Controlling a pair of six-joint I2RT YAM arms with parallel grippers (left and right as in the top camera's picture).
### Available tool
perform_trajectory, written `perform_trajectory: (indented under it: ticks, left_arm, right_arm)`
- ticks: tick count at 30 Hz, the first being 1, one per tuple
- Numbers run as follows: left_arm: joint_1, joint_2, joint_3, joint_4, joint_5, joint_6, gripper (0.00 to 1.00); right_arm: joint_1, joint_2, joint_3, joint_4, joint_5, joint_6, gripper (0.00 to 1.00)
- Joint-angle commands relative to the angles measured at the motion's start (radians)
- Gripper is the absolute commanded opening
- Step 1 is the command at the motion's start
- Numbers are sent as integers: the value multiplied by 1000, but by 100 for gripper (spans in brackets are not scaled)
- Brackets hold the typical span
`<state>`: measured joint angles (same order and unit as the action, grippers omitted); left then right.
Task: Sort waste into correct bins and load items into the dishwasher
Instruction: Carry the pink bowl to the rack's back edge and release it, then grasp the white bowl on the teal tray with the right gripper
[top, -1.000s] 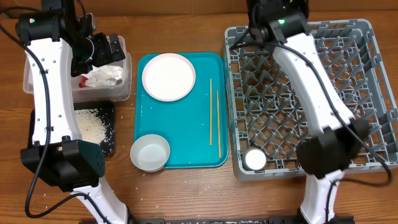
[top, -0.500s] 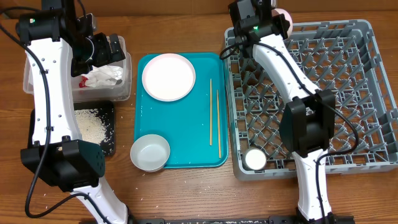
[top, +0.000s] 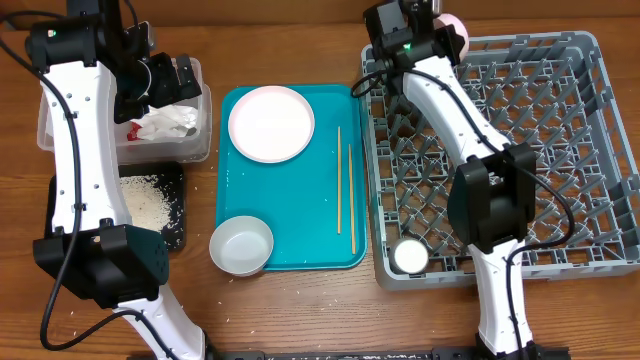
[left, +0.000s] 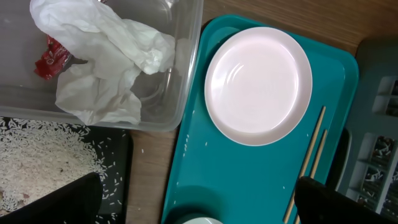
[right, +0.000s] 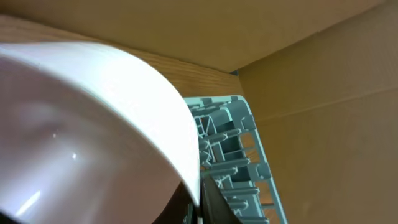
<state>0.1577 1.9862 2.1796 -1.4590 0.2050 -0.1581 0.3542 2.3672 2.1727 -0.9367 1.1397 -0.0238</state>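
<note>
My right gripper (top: 425, 22) is shut on the rim of a light pink bowl (top: 456, 22), held over the back left corner of the grey dish rack (top: 520, 150). In the right wrist view the bowl (right: 81, 124) fills the frame beside the rack (right: 230, 143). A small white cup (top: 409, 256) sits in the rack's front left corner. My left gripper (top: 165, 80) is open and empty above the clear tub (top: 200, 140), which holds the crumpled wrapper (top: 162, 124) (left: 106, 56). Rice (top: 145, 200) lies in the black tray (top: 172, 235). The plate (top: 270, 122), a second bowl (top: 241, 245) and two chopsticks (top: 340, 190) lie on the teal tray.
The teal serving tray (top: 300, 230) lies between the bins and the rack. A few rice grains are scattered on the wooden table (top: 90, 310) at the front left. A cardboard wall (right: 323, 93) stands behind the rack.
My right arm has swung toward the rack's back left corner, and the bowl in it now shows at the top edge. My left arm has not moved.
</note>
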Motion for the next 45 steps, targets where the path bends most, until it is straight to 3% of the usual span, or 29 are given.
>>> perform_trajectory:
  ticks: [1, 5, 9, 12, 16, 20, 25, 27, 29, 30, 34, 39, 45]
  left_arm:
    - [-1, -8, 18, 1, -6, 1, 100]
    - [-1, -8, 18, 1, -6, 1, 100]
    - [-1, -8, 18, 1, -6, 1, 100]
    - [-1, -8, 18, 1, -6, 1, 100]
    - [-1, -8, 18, 1, -6, 0, 100]
    - [-1, -8, 18, 1, -6, 1, 100]
    - [-1, -8, 18, 1, -6, 1, 100]
    - [-1, -8, 18, 1, -6, 1, 100]
    - [-1, -8, 18, 1, -6, 1, 100]
    - [-1, -8, 18, 1, -6, 1, 100]
    - [-1, -8, 18, 1, -6, 1, 100]
    - [-1, -8, 18, 1, -6, 1, 100]
    - [-1, -8, 18, 1, -6, 1, 100]
  right_arm:
    - [37, 14, -8, -67, -8, 1, 5]
    - [74, 14, -8, -126, -8, 1, 21]
    - [106, 13, -5, -160, -8, 2, 64]
    - [126, -4, -4, -177, -24, 2, 78]
    - [143, -49, 48, -261, -187, 8, 84]
    - [146, -102, 150, -404, -513, 62, 85]
    - [146, -166, 203, -460, -1198, 61, 97]
    - [146, -164, 201, -468, -1477, 61, 92]
    - [154, -154, 182, -472, -1581, 63, 79]
    - [165, -148, 164, -472, -1595, 89, 77]
    - [239, -140, 55, -440, -1577, 219, 66]
    - [352, -140, -80, -375, -1494, 404, 63]
    - [467, -139, -229, -283, -1455, 526, 59]
